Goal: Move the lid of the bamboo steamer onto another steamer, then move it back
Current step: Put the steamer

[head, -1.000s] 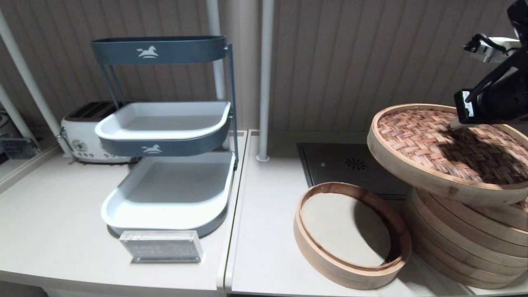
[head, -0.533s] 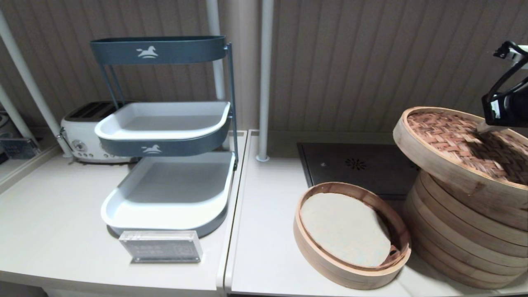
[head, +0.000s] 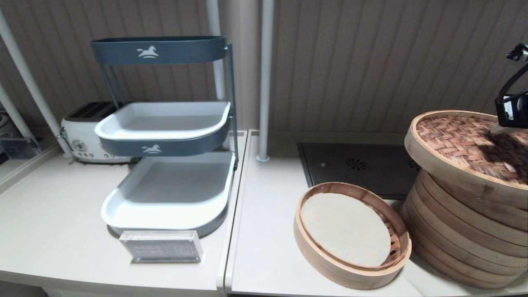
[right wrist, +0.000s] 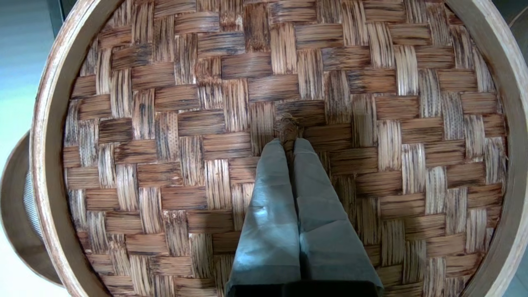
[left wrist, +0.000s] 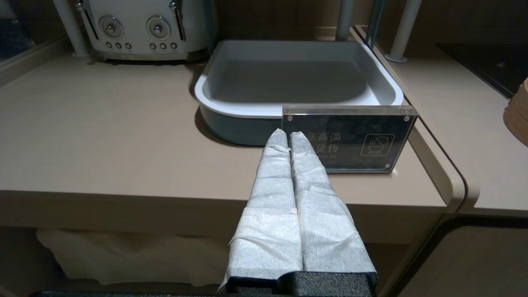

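Note:
The bamboo steamer lid [head: 458, 144] has a reddish-brown woven top and a pale rim band. It hangs tilted over the tall stacked steamer [head: 453, 243] at the far right, its near edge lowest. I cannot tell whether it touches the top tier. My right gripper [head: 496, 128] comes in from the right edge. In the right wrist view the right gripper [right wrist: 288, 142] is shut on the lid's dark loop handle [right wrist: 287, 123] at the centre of the weave [right wrist: 185, 123]. My left gripper [left wrist: 288, 134] is shut and empty, parked off the counter's front edge.
A low single-tier basket [head: 307, 247] with a pale round liner sits left of the tall steamer. A dark hob plate [head: 350, 165] lies behind it. A three-tier tray rack [head: 165, 206], a toaster [head: 80, 132] and an acrylic sign [head: 161, 246] stand on the left counter.
My right gripper has carried the lid to the right, more squarely over the tall steamer. Its shadow has left the low basket.

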